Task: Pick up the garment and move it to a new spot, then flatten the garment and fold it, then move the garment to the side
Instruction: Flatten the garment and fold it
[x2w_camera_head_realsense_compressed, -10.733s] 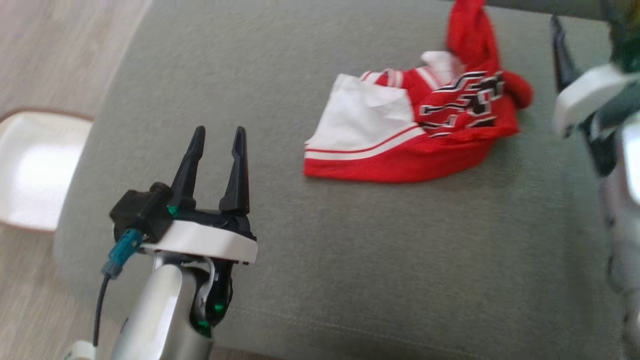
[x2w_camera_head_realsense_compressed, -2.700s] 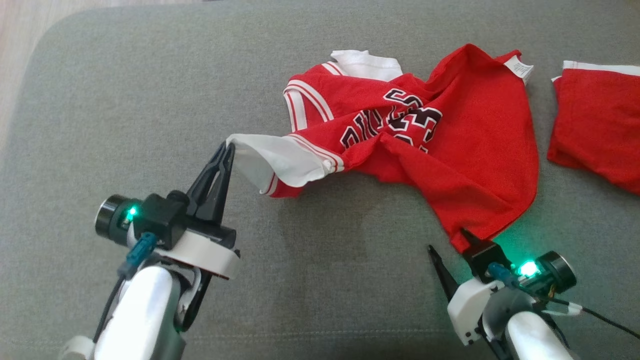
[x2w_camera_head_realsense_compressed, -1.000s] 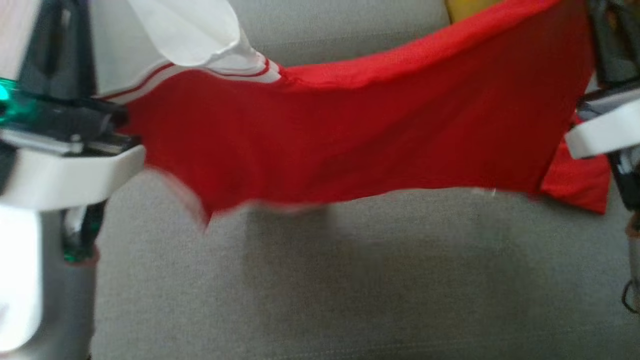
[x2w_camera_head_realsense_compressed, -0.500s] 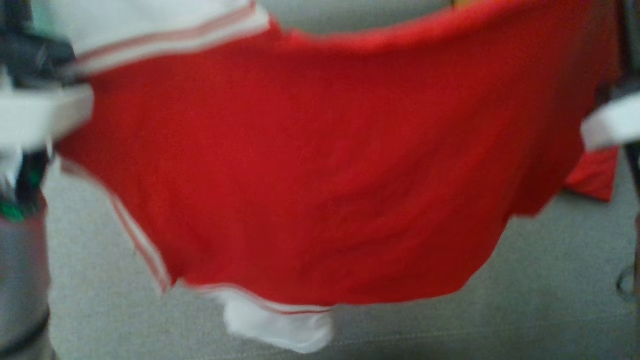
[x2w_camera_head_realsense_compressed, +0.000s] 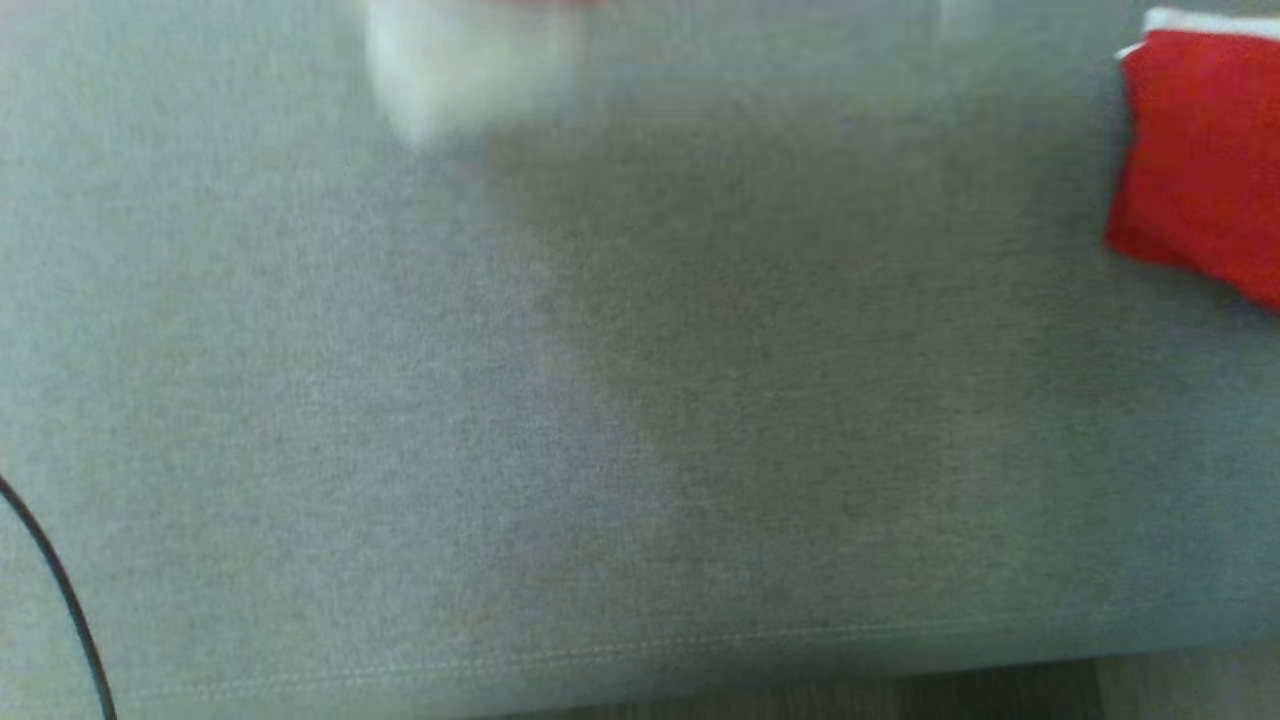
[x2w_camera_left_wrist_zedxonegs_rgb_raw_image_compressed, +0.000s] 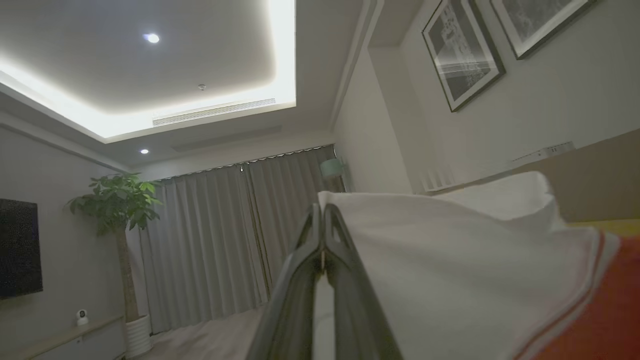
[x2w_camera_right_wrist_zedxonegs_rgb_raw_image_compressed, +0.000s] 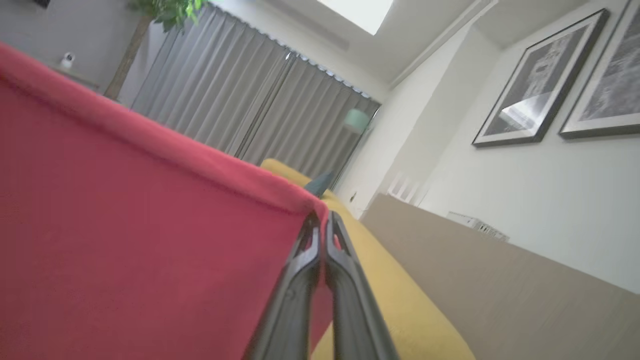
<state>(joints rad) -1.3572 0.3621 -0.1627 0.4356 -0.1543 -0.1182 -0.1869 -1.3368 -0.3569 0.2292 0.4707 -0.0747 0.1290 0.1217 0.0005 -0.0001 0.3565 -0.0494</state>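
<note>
The garment is a red jersey with white, red-striped trim. In the left wrist view my left gripper (x2w_camera_left_wrist_zedxonegs_rgb_raw_image_compressed: 322, 210) is shut on its white sleeve (x2w_camera_left_wrist_zedxonegs_rgb_raw_image_compressed: 450, 270), which spreads to the right into red cloth. In the right wrist view my right gripper (x2w_camera_right_wrist_zedxonegs_rgb_raw_image_compressed: 320, 217) is shut on the red hem of the garment (x2w_camera_right_wrist_zedxonegs_rgb_raw_image_compressed: 125, 225), which stretches away to the left. Both wrist views look up at walls and ceiling, so the garment is held high. A blurred white bit of the garment (x2w_camera_head_realsense_compressed: 450, 60) hangs in at the top edge of the head view.
The grey sofa cushion (x2w_camera_head_realsense_compressed: 600, 400) lies below, its front seam near the bottom. A second red cloth (x2w_camera_head_realsense_compressed: 1200, 160) lies at the cushion's right edge. A dark cable (x2w_camera_head_realsense_compressed: 60, 590) crosses the lower left. A yellow cushion (x2w_camera_right_wrist_zedxonegs_rgb_raw_image_compressed: 390, 280) and framed pictures (x2w_camera_left_wrist_zedxonegs_rgb_raw_image_compressed: 465, 55) lie beyond.
The stretched garment has risen out of the head view; half a second ago it filled it. Only a blurred white scrap stays at the top, and the bare cushion shows.
</note>
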